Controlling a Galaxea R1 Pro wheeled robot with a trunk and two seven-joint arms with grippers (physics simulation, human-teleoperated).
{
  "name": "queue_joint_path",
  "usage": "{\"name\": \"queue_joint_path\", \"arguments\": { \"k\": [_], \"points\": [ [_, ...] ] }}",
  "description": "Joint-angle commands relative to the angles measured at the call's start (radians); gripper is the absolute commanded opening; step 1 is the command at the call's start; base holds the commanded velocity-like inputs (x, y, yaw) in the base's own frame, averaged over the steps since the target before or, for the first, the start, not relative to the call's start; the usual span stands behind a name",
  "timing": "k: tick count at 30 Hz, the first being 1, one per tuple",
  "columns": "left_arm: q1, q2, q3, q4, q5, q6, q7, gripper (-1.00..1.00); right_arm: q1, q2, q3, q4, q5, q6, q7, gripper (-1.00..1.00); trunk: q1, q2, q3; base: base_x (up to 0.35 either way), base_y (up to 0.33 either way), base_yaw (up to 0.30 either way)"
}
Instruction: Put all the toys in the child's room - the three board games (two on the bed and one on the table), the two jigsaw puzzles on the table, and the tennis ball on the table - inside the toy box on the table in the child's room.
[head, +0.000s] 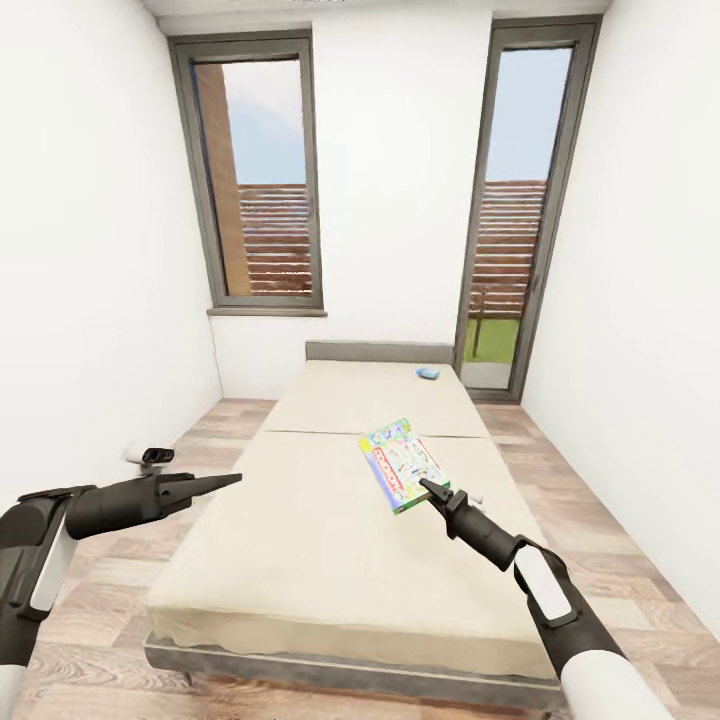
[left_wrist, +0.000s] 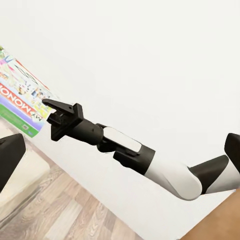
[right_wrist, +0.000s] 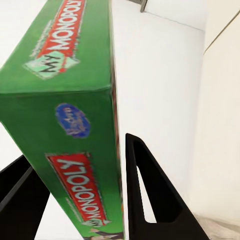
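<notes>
Right tool (head: 428, 487): we see its 2 fingers either side of the multicolour board game (head: 403, 465), seemingly gripping its near edge above the bed (head: 300, 520)
Left tool (head: 232, 481): empty, we cannot tell its opening
Small blue game (head: 428, 374): lying near the bed's head

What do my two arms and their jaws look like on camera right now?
Both arms are white tubes running into black wrist sections, each with a white oval panel. The left gripper and the right gripper are matte black, tapering to pointed jaws; close up, the jaws are flat black triangles with slot cut-outs. No cables or lettering visible.
</notes>
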Motion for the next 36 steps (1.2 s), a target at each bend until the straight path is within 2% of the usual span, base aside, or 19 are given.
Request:
{"name": "queue_joint_path", "arguments": {
  "k": [1,36],
  "points": [
    [-0.001,0.000,0.000,0.000,-0.001,0.011,-0.004,1.00,0.000,0.000,-0.002,0.000,-0.004,0.006,0.001,-1.00,-0.004,0.007,0.002,0.000,0.000,0.290],
    [-0.001,0.000,0.000,0.006,-0.015,0.010,-0.004,1.00,0.000,0.000,-0.002,0.004,-0.004,-0.002,-0.002,-1.00,-0.138,0.252,0.112,0.000,0.000,0.291]
  ]
}}
